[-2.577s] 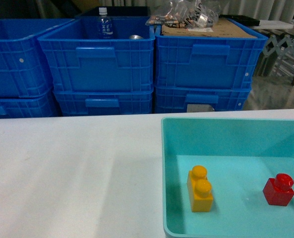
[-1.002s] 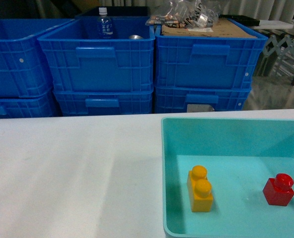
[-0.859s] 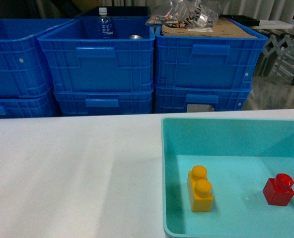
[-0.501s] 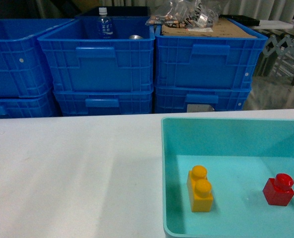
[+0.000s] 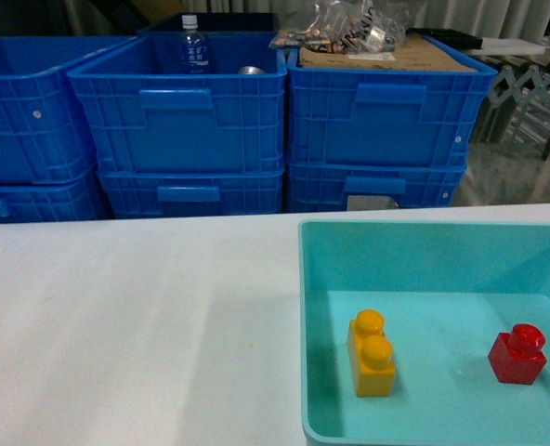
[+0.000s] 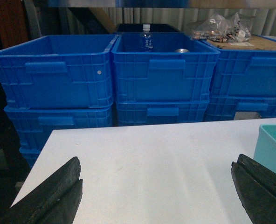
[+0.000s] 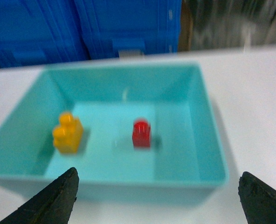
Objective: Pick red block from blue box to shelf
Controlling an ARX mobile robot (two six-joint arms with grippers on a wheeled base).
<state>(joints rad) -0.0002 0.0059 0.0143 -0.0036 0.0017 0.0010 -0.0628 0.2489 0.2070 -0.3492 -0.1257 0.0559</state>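
1. Red block (image 7: pixel 141 133): stood upright on the floor of the turquoise box (image 7: pixel 208 116), well apart from the orange brick (image 7: pixel 67 134).
2. Handling, judged: light, stiff, glossy and likely slippery; best pinched across two flat opposite sides, below the stud.
3. Right gripper (image 7: pixel 156 198): spread wide, empty, short of the box.
4. Left gripper (image 6: pixel 159 193): spread wide, empty, over the white table (image 6: pixel 142 163).

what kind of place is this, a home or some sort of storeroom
Probably a storeroom or workshop, not a home: stacked blue crates holding a bottle and bagged parts stand behind a plain white table with a turquoise bin.
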